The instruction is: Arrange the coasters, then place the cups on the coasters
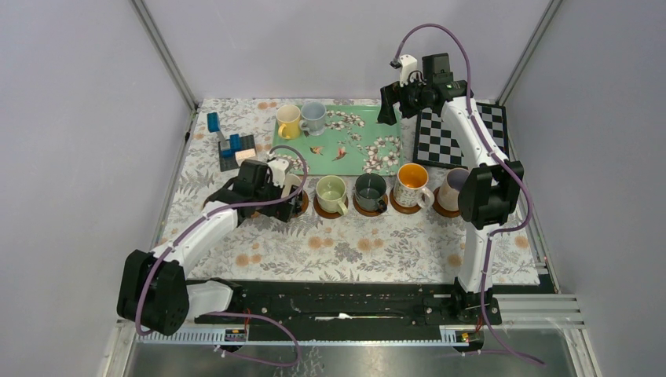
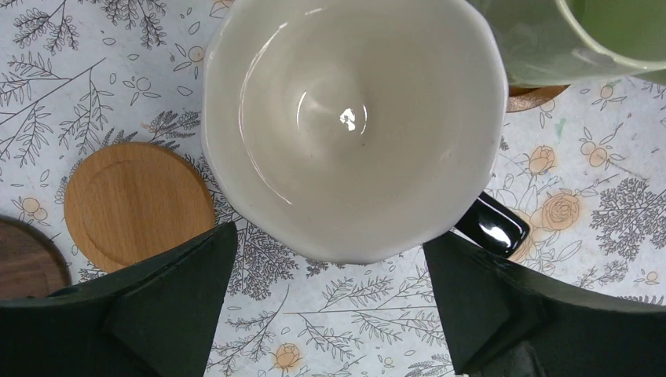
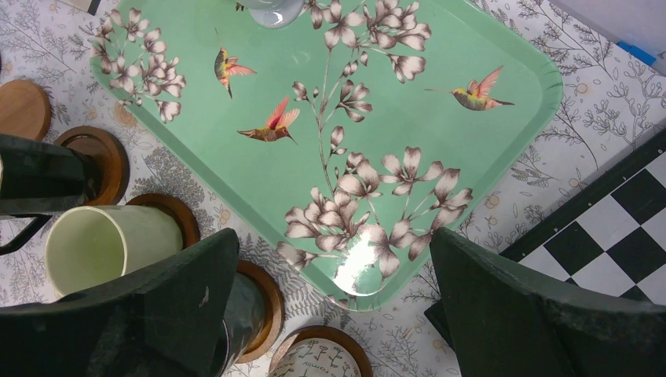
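Five cups stand in a row on brown coasters: a black cup with a white inside (image 2: 353, 126), pale green (image 1: 331, 192), dark green (image 1: 370, 191), floral with an orange inside (image 1: 412, 184) and pinkish (image 1: 454, 187). My left gripper (image 1: 276, 187) is open, its fingers either side of the black cup's near rim without touching it; the cup's black handle (image 2: 493, 228) shows by the right finger. Two bare coasters, one light (image 2: 137, 204) and one dark (image 2: 23, 263), lie to its left. A yellow cup (image 1: 288, 120) and a pale blue cup (image 1: 313, 116) stand on the green tray (image 1: 369, 149). My right gripper (image 1: 389, 106) hangs open and empty above the tray's right end.
A black-and-white checkerboard (image 1: 459, 133) lies right of the tray. Blue and pale blocks (image 1: 228, 145) sit on a dark plate at the back left. Metal frame posts and grey walls close in the floral tablecloth on both sides.
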